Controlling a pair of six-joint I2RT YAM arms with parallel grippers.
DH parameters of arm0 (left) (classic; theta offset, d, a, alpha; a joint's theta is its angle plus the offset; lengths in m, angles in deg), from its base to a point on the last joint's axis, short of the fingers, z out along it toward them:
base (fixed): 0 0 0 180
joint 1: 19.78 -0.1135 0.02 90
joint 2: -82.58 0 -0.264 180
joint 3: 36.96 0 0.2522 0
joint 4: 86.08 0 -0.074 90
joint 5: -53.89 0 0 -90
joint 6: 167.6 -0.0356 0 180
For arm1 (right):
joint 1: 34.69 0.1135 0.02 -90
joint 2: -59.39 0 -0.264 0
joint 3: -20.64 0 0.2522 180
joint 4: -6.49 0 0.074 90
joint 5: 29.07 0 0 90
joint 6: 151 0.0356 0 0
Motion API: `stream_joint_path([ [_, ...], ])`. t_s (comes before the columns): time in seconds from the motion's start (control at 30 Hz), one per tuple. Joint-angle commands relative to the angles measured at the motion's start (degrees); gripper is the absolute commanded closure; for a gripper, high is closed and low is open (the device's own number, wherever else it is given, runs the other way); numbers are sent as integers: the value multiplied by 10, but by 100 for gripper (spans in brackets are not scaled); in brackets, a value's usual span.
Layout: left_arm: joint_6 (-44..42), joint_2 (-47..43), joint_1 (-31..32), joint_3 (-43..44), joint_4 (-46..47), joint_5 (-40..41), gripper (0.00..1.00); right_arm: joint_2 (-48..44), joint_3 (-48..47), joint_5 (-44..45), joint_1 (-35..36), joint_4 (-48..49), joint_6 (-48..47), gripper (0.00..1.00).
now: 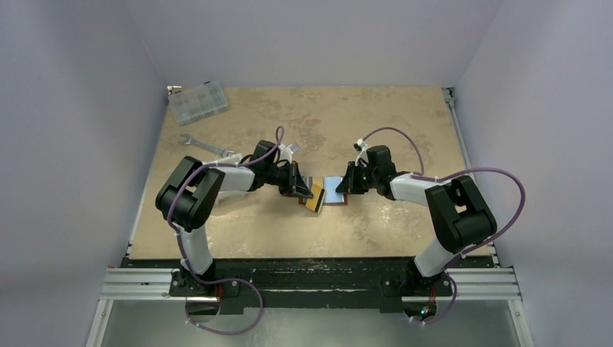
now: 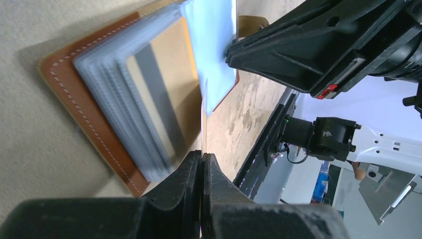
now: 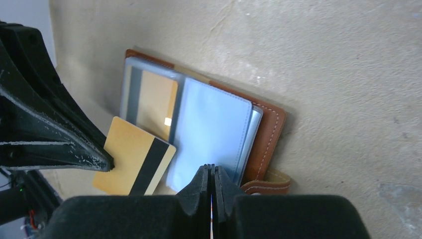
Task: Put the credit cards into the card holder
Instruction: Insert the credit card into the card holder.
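Currently: card holder (image 3: 271,130) lies open flat on table (image 1: 289,231), mid-table btw the two arms. L tool (image 2: 201,162) is pinched shut on orange card (image 3: 132,160), stripe side up, gripped at one long edge. Card's far corner overlaps the holder's sleeve stack; the rest hangs off the holder's edge. Also a second orange card (image 3: 157,97), already inside a clear sleeve. R tool (image 3: 211,175) is shut, tips nipping the edge of light-blue page (image 3: 214,129) on the holder's other half. Cannot tell whether that is a card in a sleeve or the sleeve alone. Far-left: wrench (image 1: 206,147) and clear box (image 1: 196,101), well apart from the holder.
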Motion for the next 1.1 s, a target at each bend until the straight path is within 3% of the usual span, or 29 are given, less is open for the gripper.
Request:
stream_joint_path([
  [0.0, -9, 25, -1, 34, -7, 9, 100, 14, 7, 34, -5, 25, -1, 95],
  [0.7, -25, 0, -3, 62, -103, 96, 100, 23, 3, 27, -13, 17, 0, 100],
  [1.07, -14, 19, 36, 116, -174, 152, 100, 17, 7, 22, -12, 21, -2, 100],
])
